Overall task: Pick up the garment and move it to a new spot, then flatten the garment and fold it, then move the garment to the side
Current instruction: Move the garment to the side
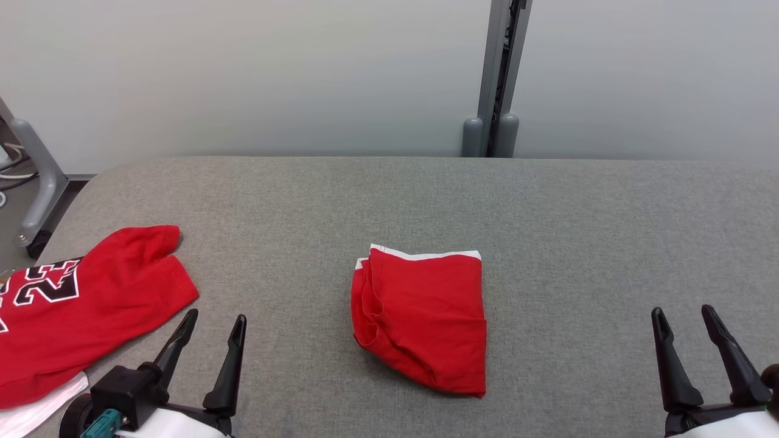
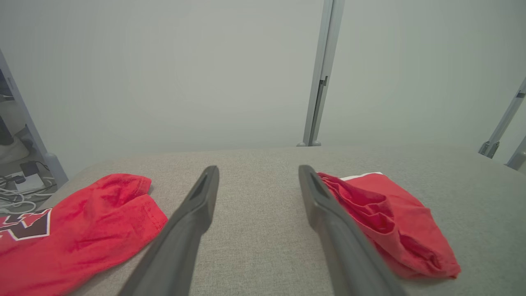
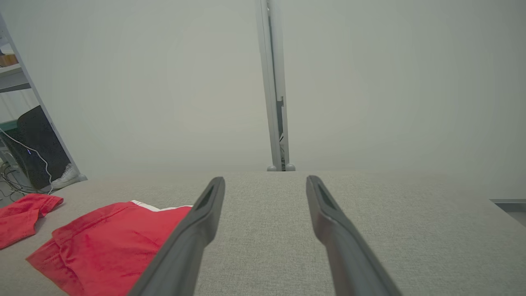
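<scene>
Red garment (image 1: pixel 420 319) lies folded, centre of table (image 1: pixel 578 207); fold looks done, move aside apparently left. Wide, empty, over table's near edge: left pincer (image 1: pixel 216 316), right pincer (image 1: pixel 682 310). Red jersey (image 1: pixel 91 304) at table's left edge.

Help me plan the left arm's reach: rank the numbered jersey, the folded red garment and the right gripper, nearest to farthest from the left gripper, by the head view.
From the left gripper:
1. Numbered jersey, just to its left.
2. Folded red garment, farther right, in the middle.
3. Right gripper, far across on the right.
</scene>
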### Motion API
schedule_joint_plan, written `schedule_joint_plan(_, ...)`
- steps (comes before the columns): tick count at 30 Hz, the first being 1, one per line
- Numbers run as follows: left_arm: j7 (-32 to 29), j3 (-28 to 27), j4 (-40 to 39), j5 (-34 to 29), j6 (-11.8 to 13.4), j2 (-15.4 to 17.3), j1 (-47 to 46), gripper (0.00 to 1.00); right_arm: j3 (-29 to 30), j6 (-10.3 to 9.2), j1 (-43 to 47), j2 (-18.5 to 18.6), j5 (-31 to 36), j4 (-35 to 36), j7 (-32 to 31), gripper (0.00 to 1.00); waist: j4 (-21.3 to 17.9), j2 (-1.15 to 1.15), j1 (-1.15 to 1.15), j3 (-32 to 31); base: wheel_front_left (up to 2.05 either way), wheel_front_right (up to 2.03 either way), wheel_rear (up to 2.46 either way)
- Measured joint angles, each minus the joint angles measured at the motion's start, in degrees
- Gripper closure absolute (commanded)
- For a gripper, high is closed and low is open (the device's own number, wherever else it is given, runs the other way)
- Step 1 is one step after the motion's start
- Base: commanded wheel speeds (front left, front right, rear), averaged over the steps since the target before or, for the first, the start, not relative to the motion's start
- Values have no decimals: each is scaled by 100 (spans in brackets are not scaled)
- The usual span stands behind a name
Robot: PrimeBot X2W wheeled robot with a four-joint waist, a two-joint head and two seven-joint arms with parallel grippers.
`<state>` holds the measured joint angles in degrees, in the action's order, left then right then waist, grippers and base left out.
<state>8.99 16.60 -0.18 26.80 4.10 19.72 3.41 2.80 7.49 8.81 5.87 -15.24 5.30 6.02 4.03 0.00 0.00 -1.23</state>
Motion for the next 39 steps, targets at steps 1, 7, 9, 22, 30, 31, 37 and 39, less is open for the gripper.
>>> schedule_joint_plan(1,-14,0,-2,4,1,11,1,0,3,0,4,-11,-20,1,-2,0,0,0,0,0,0,0,0)
schedule_joint_plan(7,-23,14,-30,8,10,43,2,0,22,0,47,-33,-30,-9,-71,0,13,0,0,14,0,0,0)
schedule_joint_plan(9,-23,15,-36,15,23,51,2,0,21,0,57,-42,-31,-16,-78,0,16,0,0,20,0,0,0)
schedule_joint_plan(22,-15,54,-73,46,49,78,5,0,26,0,58,-46,-35,-44,-92,0,18,0,0,61,0,0,0)
schedule_joint_plan(30,21,131,-123,35,19,60,-132,0,48,0,-129,56,34,-32,-200,0,119,0,0,251,0,0,0)
schedule_joint_plan(31,38,137,-135,32,1,55,-214,0,27,0,-232,98,48,-34,-203,0,144,0,0,314,0,0,0)
schedule_joint_plan(37,215,235,-74,-18,-146,-79,-762,0,-500,0,-884,345,123,-254,-363,0,368,0,0,812,0,0,0)
schedule_joint_plan(39,286,256,3,-32,-185,-133,-918,0,-770,0,-1070,359,116,-398,-407,0,464,0,0,987,0,0,0)
